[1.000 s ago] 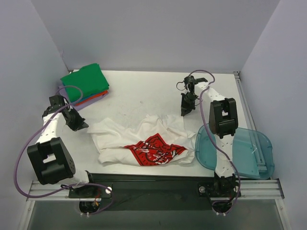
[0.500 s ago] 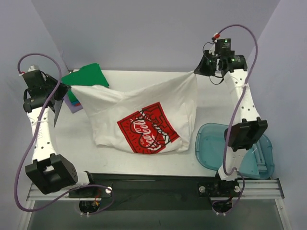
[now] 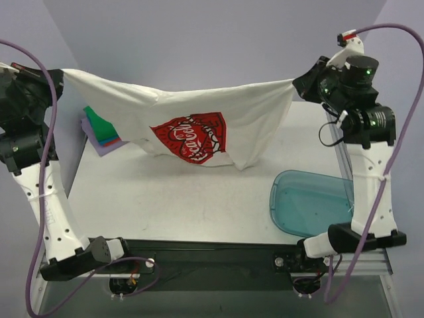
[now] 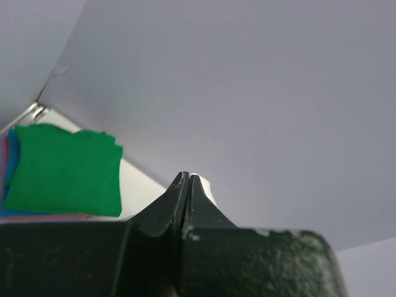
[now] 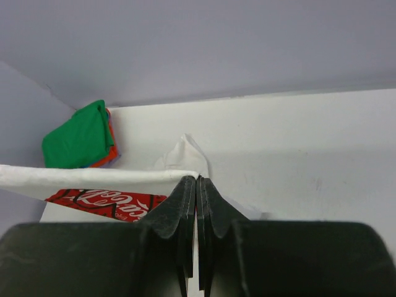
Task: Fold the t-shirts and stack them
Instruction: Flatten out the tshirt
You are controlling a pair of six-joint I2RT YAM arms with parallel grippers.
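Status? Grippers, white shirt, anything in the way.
Both shut: left gripper and right gripper each pinch a corner of the white t-shirt. Shirt stretched between them, raised. Partly hidden behind it, folded stack back left; blue bin right.

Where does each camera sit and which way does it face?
Top external: above and behind the robot, looking down on the table; both arms stretch the white t-shirt.
Left wrist: on the left gripper, facing the back wall; shut fingers show.
Right wrist: on the right gripper, facing across the table; shut fingers show.
Shared by all: the green-topped stack.
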